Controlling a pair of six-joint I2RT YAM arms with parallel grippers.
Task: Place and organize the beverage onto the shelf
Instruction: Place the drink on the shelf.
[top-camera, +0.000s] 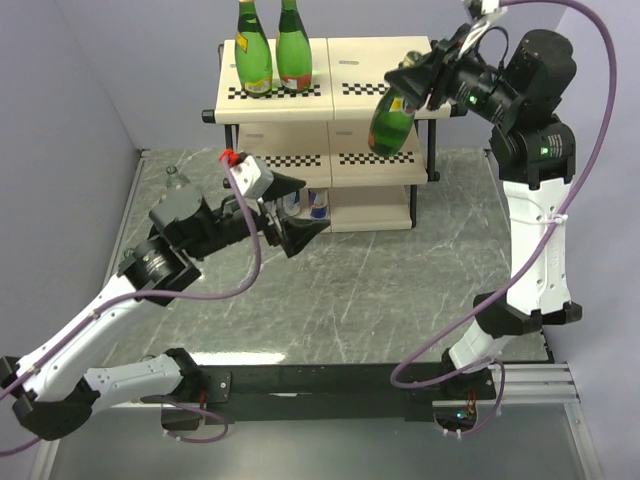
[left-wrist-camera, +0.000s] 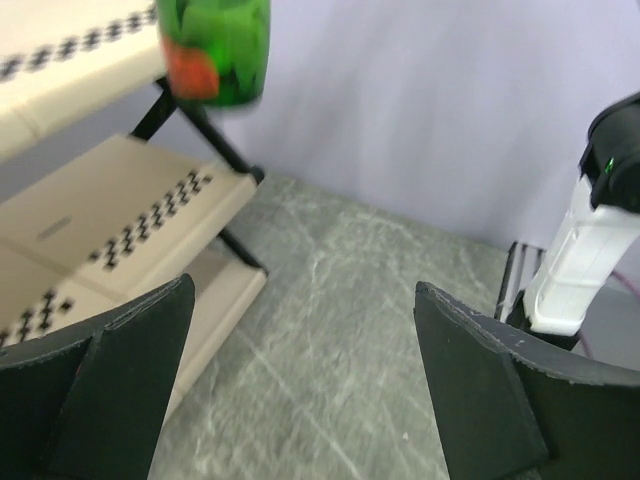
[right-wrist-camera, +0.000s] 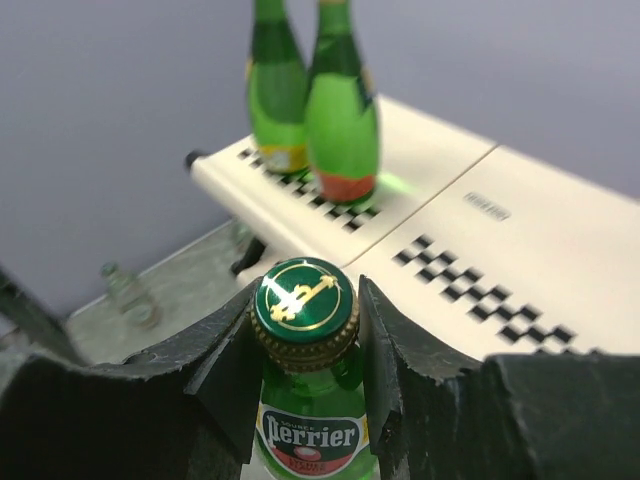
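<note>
Green bottle (top-camera: 390, 125) in right pincer (top-camera: 415, 85), two bottles (top-camera: 254, 60) on shelf (top-camera: 372, 70)

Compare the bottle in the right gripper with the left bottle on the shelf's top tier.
The held bottle hangs tilted in the air by the shelf, clamped at the neck by the right gripper; the left shelved bottle stands upright, untouched. The held label looks reddish, the shelved one yellowish. Both are green bottles.

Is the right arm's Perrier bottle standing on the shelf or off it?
Off it: the right gripper clamps the bottle at the neck, its base hanging clear of the shelf.
</note>
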